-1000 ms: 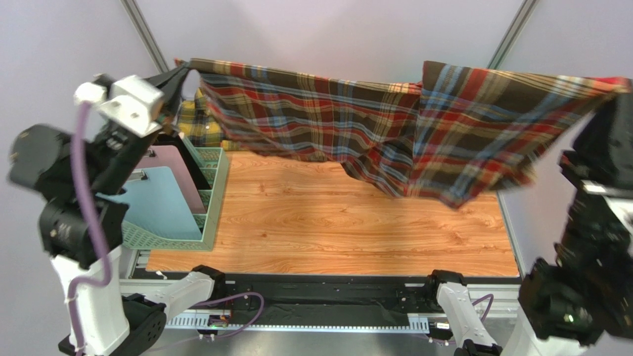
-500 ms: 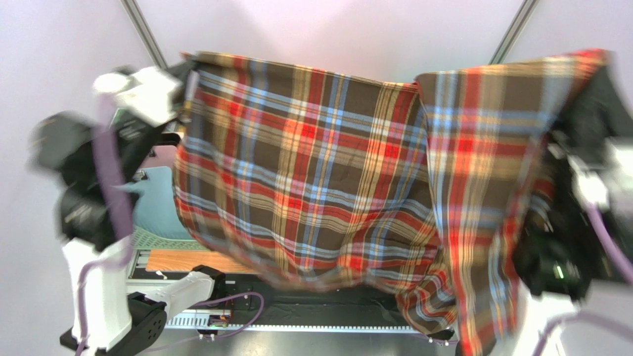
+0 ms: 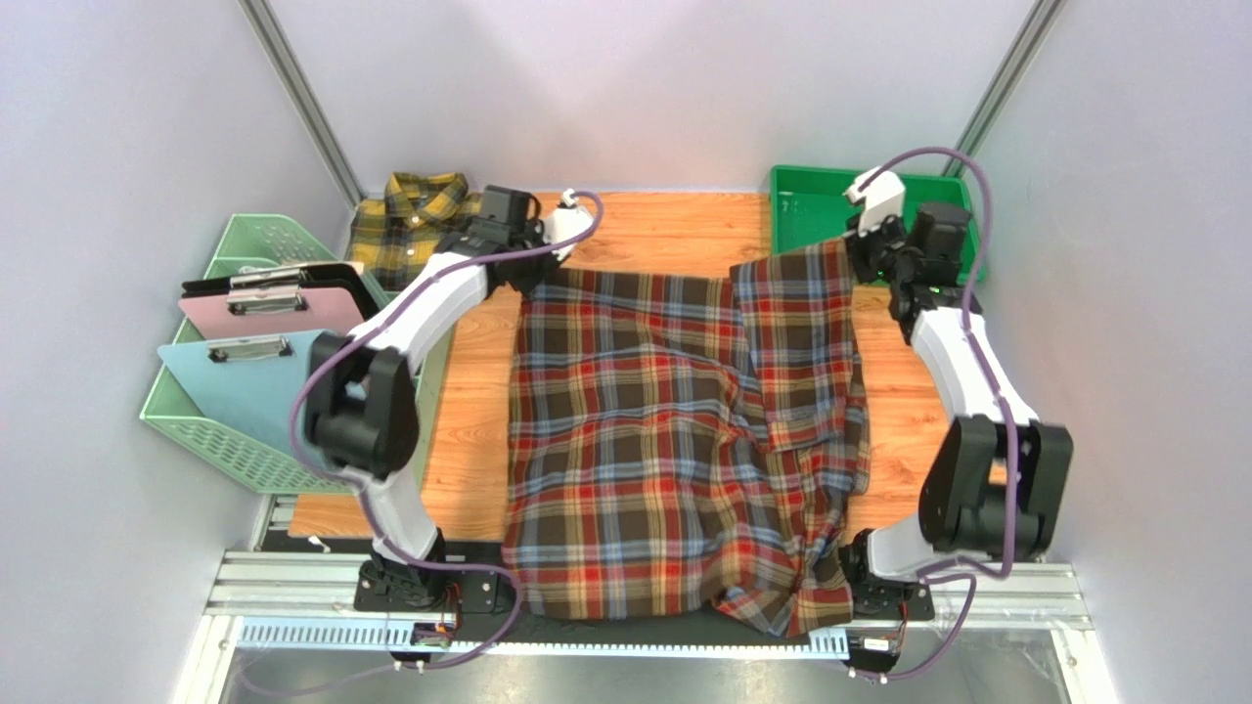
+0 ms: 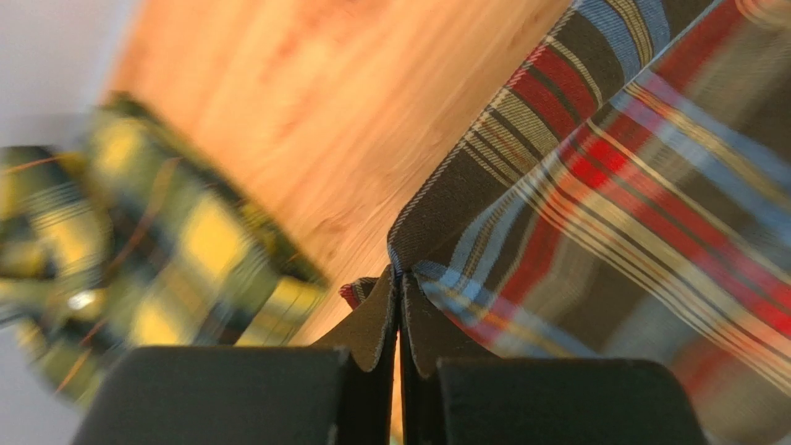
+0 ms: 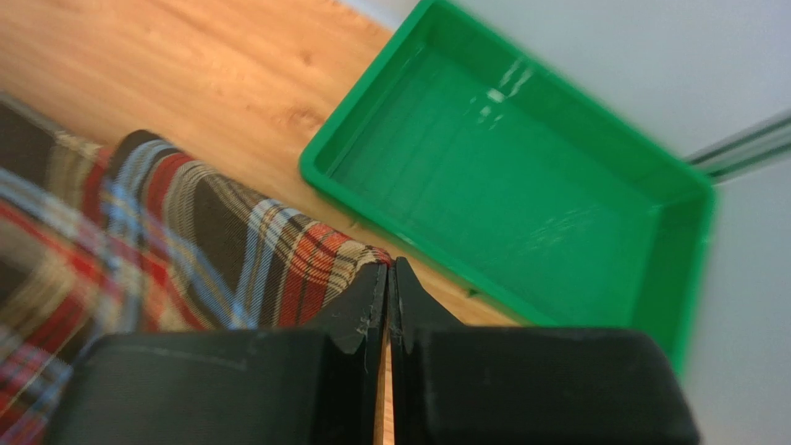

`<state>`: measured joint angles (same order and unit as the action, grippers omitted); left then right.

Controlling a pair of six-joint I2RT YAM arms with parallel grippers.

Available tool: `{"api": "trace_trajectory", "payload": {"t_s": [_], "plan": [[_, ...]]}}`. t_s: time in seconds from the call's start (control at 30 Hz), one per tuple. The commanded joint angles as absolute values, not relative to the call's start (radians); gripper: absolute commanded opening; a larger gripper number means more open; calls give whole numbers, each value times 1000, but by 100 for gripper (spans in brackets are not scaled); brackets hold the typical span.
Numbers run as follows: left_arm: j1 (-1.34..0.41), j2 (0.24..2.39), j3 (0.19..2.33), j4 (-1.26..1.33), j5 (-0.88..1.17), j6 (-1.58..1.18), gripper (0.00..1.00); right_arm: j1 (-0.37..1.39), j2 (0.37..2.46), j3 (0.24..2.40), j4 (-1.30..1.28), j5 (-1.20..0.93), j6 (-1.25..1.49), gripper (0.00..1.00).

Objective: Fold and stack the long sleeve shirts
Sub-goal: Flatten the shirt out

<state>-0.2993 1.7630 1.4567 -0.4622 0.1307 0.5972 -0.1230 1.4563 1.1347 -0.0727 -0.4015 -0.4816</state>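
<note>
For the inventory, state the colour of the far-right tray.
Bright green; the tray shows best in the right wrist view.

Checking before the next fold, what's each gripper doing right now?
Left gripper: closed, pinching the red plaid shirt.
Right gripper: closed on the same shirt's edge.

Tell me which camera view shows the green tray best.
The right wrist view: the green tray fills much of the picture, and its rim and floor show clearly. The top external view shows it small, at the back right, partly hidden behind the right arm. The left wrist view does not show it.
</note>
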Motion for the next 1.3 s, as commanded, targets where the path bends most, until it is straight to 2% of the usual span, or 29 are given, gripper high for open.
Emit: {"api": "trace_trajectory", "payload": {"t_s": [0.0,0.13,0.23,0.33,0.37,0.4,0.47,0.5,0.57,0.67,0.7,0.73,0.83,0.87,0.97,1.1,1.27], "plan": [[-285,1961,1647,-485,40,646,0,-87,1625,1253,5,-365,-500,2],[-255,2136,1877,-569,8,612,0,-83,1776,1419,-64,-301,-463,0],[-238,2177,1949,-594,3,637,0,-84,1839,1526,-113,-284,-448,1],[-229,2197,1982,-627,2,667,0,-81,1903,1648,-277,-316,-477,36],[-224,2201,1986,-632,-30,666,0,-84,1917,1676,-326,-307,-482,57],[-218,2206,1993,-638,-35,661,1,-87,1925,1707,-375,-304,-488,66],[-203,2217,2019,-676,-43,632,10,-106,1916,1778,-538,-319,-509,70],[-196,2203,2020,-696,-40,623,18,-115,1908,1798,-663,-324,-531,72],[-180,2169,2005,-713,-6,583,32,-155,1873,1844,-809,-346,-551,72],[-173,2071,1944,-762,121,557,48,-227,1813,1810,-1107,-442,-603,64],[-175,2030,1922,-805,144,549,50,-241,1800,1775,-1226,-455,-633,62],[-176,2013,1911,-833,211,540,50,-256,1789,1690,-1271,-450,-638,54],[-179,1951,1876,-920,302,526,52,-275,1726,1515,-1301,-446,-632,44],[-179,1938,1859,-931,323,529,52,-276,1718,1418,-1289,-446,-624,43],[-183,1893,1798,-953,354,532,52,-285,1747,1335,-1250,-462,-580,41],[-183,1858,1737,-974,379,532,52,-374,1854,1313,-1212,-518,-574,41],[-183,1824,1681,-980,394,532,52,-492,1985,1345,-1256,-731,-655,41]]}}
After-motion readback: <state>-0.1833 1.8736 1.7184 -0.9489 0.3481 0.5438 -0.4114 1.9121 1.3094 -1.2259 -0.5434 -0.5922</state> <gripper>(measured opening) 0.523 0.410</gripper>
